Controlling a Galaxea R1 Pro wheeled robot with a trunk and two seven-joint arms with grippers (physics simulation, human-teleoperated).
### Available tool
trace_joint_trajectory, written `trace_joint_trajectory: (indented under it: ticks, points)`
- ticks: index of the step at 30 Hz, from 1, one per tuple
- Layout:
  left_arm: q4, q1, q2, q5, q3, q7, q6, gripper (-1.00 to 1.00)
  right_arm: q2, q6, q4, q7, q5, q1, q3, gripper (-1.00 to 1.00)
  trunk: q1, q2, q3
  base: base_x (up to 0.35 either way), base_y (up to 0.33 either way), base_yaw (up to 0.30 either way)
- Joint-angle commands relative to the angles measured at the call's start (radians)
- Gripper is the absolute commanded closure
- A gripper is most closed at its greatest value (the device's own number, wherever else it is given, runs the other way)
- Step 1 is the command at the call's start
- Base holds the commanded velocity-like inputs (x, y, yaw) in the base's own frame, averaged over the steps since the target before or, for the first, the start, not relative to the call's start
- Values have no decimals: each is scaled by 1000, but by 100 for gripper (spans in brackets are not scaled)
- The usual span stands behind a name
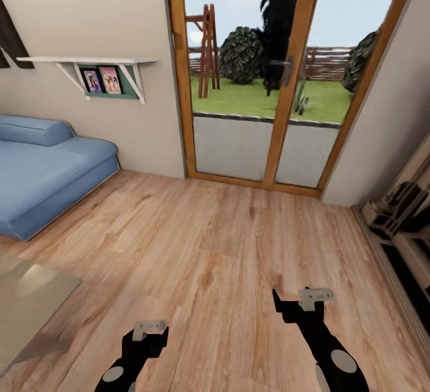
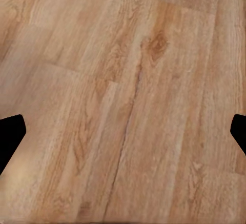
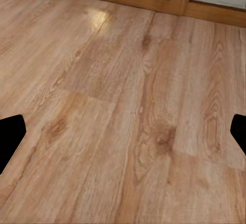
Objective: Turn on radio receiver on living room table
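Sofa (image 1: 45,171) first, far left in the head view: one blue sofa against the beige wall, and above it one white shelf (image 1: 89,60) carrying two small framed pictures (image 1: 101,80). Below the sofa, down at the lower left edge, there's a glossy grey corner of the table (image 1: 27,296), just one table, and the part that shows is bare. No radio on that corner, so the radio's whereabouts can't be told from here; by my reckoning it sits on the part of the table beyond the edge of the view.

Moving across: left hand (image 1: 149,333) hangs low over the wood floor (image 1: 227,242), holding nothing. The left wrist view puts its two fingertips (image 2: 11,134) at the far edges with plain floorboards between them, so it's spread wide. Centre stage, one glazed double door (image 1: 269,81) looks out on a garden. Then the right hand (image 1: 301,302), also over bare floor, also empty, its fingertips (image 3: 11,137) wide apart in its own wrist view.

Far right, one dark stepped fixture (image 1: 400,213) along the wall; I can't say what it is.

Progress, as I judge it: early. The robot is in the living room but facing the door. Turning toward the table, finding the radio and switching it on are all left.
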State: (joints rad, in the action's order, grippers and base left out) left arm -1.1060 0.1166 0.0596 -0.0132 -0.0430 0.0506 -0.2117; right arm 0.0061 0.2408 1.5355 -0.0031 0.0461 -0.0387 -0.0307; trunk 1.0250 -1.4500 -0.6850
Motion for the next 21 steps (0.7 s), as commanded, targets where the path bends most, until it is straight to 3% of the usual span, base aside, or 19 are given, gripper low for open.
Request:
trace_joint_trajectory:
  ticks: [1,21]
  points:
    - [0,0,0,0,0,0,0,-100,0,0,0,0,0,0,0,-100,0,0,-1,0,0,286]
    - [1,0,0,0,0,0,0,-100,0,0,0,0,0,0,0,-100,0,0,-11,0,0,277]
